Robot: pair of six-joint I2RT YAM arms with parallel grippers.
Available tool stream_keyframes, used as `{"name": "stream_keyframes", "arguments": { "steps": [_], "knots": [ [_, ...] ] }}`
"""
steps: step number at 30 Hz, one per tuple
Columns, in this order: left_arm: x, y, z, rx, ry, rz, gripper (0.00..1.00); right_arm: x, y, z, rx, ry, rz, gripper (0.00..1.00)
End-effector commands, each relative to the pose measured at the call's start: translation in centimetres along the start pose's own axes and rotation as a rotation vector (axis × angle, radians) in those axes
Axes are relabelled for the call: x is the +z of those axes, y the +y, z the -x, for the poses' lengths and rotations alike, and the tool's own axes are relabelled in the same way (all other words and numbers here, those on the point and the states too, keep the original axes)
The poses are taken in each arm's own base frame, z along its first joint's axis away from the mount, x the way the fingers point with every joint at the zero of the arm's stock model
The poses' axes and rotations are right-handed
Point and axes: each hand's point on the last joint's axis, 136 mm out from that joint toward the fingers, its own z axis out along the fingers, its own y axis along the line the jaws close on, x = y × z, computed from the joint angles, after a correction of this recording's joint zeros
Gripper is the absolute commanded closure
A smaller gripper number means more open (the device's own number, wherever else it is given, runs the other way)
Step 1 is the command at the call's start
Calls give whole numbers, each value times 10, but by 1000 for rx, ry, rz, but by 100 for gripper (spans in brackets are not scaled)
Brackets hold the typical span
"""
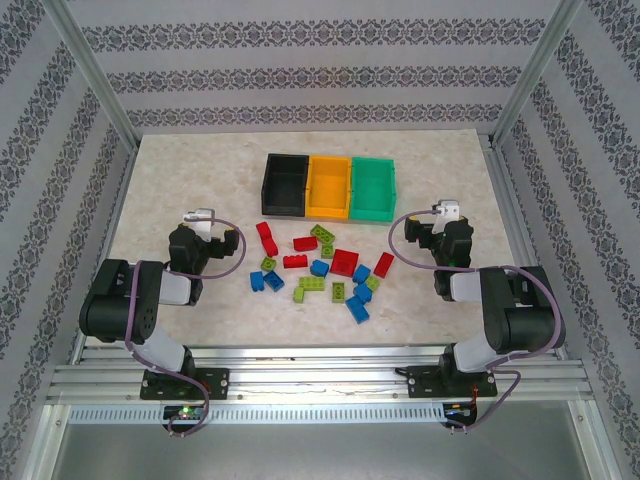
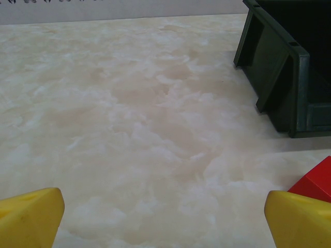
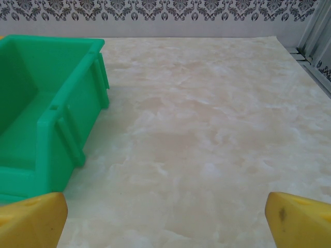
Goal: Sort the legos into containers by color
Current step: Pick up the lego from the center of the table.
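Marbled tabletop (image 1: pixel 180 170), bare directly ahead of the left fingers (image 2: pixel 31 217) and the right fingers (image 3: pixel 297 219). Containers (image 1: pixel 330 157) joined in one row, beyond and between the two pairs: black bin (image 2: pixel 279 77) ahead and to the right of the left fingers, green bin (image 3: pixel 46 119) ahead and to the left of the right fingers, orange bin (image 1: pixel 329 212) in the middle. Probably set there so that either arm can reach a bin. No brick visible inside any bin. Both pairs spread wide with nothing between them, likely readied for a first pick. Legos (image 1: pixel 318 268) loose in a mixed red, blue and lime cluster between the two pairs, nearer than the bins, all unsorted. One red brick (image 2: pixel 315 181) just beside the inner left finger.
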Motion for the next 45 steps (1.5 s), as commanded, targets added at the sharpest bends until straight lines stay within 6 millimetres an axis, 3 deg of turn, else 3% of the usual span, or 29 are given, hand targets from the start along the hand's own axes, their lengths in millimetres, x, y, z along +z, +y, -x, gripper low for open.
{"name": "stream_keyframes", "arguments": {
  "steps": [1,25,35,39,45],
  "knots": [
    [2,1,9,10,-19,-6,0,2,3,9,2,-26,10,2],
    [2,1,10,12,-21,-7,0,1,5,8,-14,-28,4,2],
    [-6,10,12,-5,-64,52,0,-3,9,9,-39,-45,-3,2],
    [-15,11,18,-2,-107,76,0,-11,9,25,-37,-91,-11,2],
    [-28,10,33,8,-96,95,0,-39,12,51,-13,-114,-8,2]
  ]
}}
